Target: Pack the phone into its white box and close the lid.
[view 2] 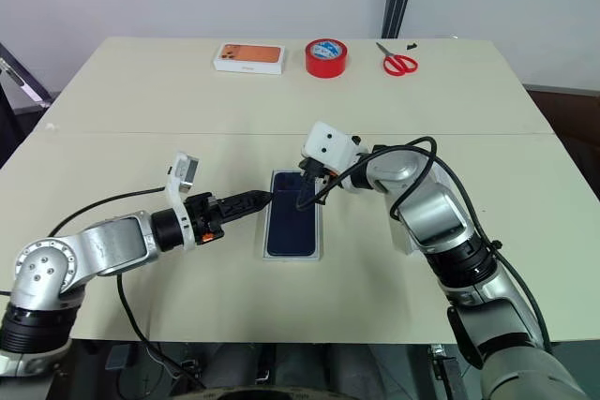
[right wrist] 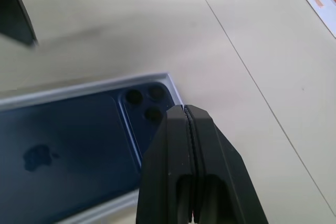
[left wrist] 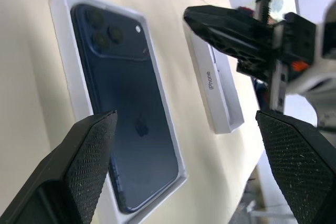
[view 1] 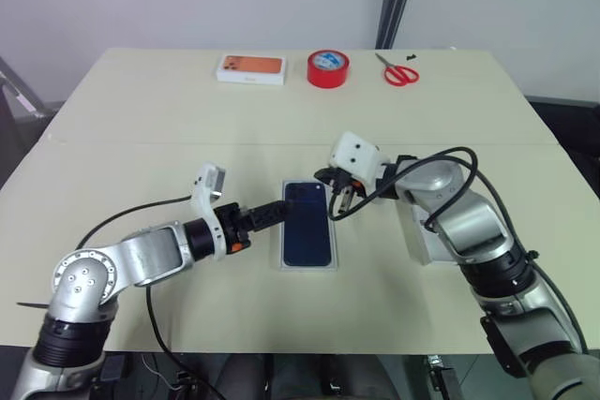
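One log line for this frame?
dark navy-blue smartphone: in shallow white box | white lid: off, beside | left gripper: open | right gripper: shut

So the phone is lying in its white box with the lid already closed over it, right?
Not quite. The phone does lie in the white box, but uncovered: the left wrist view shows its whole back, and the lid rests apart on the table.

lid [view 1: 422, 236] largely behind right arm, white box [right wrist: 79, 95] cut by frame edge
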{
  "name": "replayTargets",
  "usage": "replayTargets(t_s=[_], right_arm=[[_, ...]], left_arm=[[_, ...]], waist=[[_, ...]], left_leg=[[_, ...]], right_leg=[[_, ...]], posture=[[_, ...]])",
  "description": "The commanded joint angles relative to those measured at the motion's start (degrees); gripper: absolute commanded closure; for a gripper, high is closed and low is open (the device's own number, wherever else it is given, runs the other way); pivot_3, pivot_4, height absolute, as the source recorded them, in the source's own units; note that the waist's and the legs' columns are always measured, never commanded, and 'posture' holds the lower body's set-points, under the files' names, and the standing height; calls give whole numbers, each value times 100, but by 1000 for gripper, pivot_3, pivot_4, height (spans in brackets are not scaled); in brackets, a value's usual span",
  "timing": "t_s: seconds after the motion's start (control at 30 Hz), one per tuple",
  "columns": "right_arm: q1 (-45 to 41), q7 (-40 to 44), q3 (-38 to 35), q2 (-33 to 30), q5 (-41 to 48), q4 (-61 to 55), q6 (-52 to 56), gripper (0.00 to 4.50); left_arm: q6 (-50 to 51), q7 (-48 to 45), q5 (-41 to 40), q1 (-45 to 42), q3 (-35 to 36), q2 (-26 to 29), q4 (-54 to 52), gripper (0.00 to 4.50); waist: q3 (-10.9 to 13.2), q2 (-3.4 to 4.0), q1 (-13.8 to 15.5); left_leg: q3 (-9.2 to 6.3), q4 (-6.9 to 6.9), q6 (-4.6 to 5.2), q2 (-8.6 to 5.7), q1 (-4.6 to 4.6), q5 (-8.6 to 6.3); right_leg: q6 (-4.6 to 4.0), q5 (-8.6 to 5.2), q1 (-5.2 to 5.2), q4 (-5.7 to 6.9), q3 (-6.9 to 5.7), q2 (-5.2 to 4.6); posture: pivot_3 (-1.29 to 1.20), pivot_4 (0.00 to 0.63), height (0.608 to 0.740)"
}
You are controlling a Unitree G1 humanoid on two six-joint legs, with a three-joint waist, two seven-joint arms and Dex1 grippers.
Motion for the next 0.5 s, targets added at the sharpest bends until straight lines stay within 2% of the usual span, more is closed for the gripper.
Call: replayTargets(t_s=[0.03,0.07,0.17,0.27,0.4,0.5], right_arm=[[-44,76,-144,-215,43,-87,-131,4500],[-9,120,-142,-311,30,-87,-137,4500],[162,324,7,-760,-116,-148,-276,4500],[380,496,268,-1132,-330,-301,-560,4500],[588,541,671,-1279,-680,-557,-767,4500],[591,402,914,-1106,-920,-550,-674,4500]], left_arm=[[-115,-654,1093,9,320,378,-63,606],[-136,-898,1591,-7,301,548,-70,915],[-322,-1741,3334,-55,-131,1139,-348,2465],[-359,-2398,4483,-295,-784,1354,-378,3981],[-235,-3037,5573,-789,-1662,1182,-242,3981],[85,-3256,6085,-1192,-2237,813,-42,3981]], waist=[[4,3,3],[5,4,6],[7,5,9],[12,14,35],[15,13,11],[16,11,4]], left_leg=[[0,0,0,0,0,0],[1,0,0,0,0,0],[3,-1,1,0,0,0],[5,-5,5,0,0,-3],[6,-6,11,0,-2,-5],[7,-4,11,2,-1,-6]], right_leg=[[0,0,0,0,0,0],[0,0,0,0,-1,3],[-1,-1,2,-6,0,6],[-1,-1,12,-26,-1,5],[1,0,20,-42,-2,6],[2,1,20,-41,0,6]], posture=[[0,150,733],[0,150,733],[0,150,733],[0,150,733],[0,150,733],[0,150,733]])
